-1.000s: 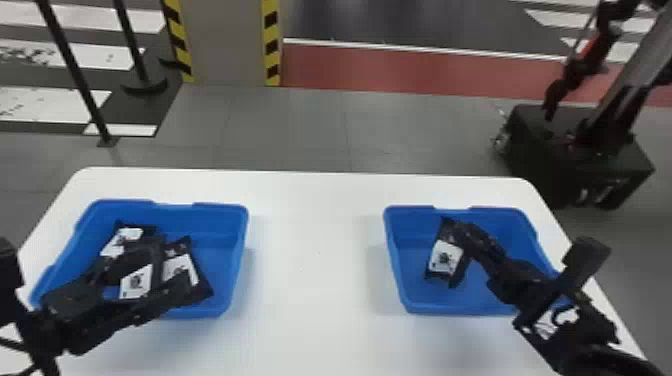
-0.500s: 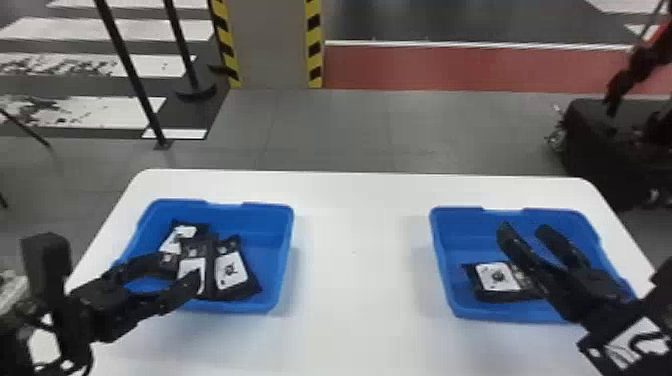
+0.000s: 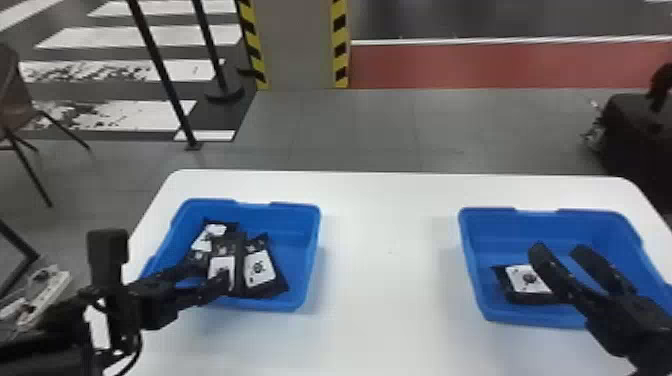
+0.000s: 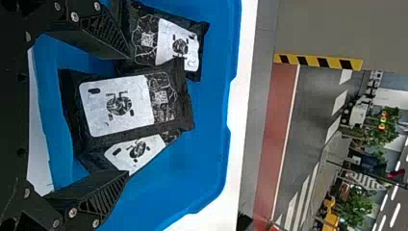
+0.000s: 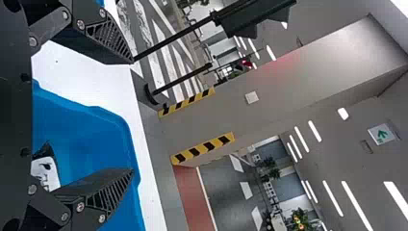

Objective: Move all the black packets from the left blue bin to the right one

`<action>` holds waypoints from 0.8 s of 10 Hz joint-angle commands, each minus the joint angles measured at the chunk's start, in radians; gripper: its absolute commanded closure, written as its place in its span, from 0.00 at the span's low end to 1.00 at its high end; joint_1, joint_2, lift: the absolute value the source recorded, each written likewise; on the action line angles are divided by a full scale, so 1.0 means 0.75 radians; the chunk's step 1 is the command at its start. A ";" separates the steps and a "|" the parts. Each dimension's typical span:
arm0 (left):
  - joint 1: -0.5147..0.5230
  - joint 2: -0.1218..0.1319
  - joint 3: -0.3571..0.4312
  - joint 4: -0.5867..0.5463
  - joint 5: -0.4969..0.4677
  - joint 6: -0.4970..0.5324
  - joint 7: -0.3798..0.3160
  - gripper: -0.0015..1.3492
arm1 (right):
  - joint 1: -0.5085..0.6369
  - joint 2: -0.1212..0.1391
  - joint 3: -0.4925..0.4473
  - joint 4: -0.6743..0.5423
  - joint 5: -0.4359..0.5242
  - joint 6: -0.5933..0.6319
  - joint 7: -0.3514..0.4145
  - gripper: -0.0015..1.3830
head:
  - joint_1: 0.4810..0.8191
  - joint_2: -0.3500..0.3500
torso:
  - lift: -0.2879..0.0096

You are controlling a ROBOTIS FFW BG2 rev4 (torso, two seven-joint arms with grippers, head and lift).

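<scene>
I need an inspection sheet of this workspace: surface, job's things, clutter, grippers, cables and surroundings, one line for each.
Surface: white table with rounded corners.
Job's things: left blue plastic bin shows three black packets with white labels, overlapping; right blue plastic bin shows one black packet with a white label.
Clutter: long whitish object, beyond the table's left side; its use is unclear.
Grippers: left gripper open, at the left bin; right gripper open, over the right bin.
Cables: thin black cable looping by the left arm.
Surroundings: grey floor, beige pillar with yellow-black striped edges, black post, brown chair.
</scene>
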 commanded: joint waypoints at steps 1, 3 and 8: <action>-0.086 0.024 -0.041 0.102 -0.015 0.026 0.001 0.14 | 0.018 0.000 -0.002 -0.017 -0.012 0.002 0.000 0.18 | 0.63 0.65 | 0.60; -0.181 0.038 -0.078 0.200 -0.029 0.058 0.001 0.15 | 0.005 0.002 0.000 -0.017 -0.016 0.008 0.000 0.18 | 0.63 0.63 | 0.60; -0.227 0.048 -0.107 0.223 -0.045 0.219 0.001 0.81 | 0.002 0.002 0.000 -0.004 -0.039 0.018 0.014 0.18 | 0.63 0.60 | 0.60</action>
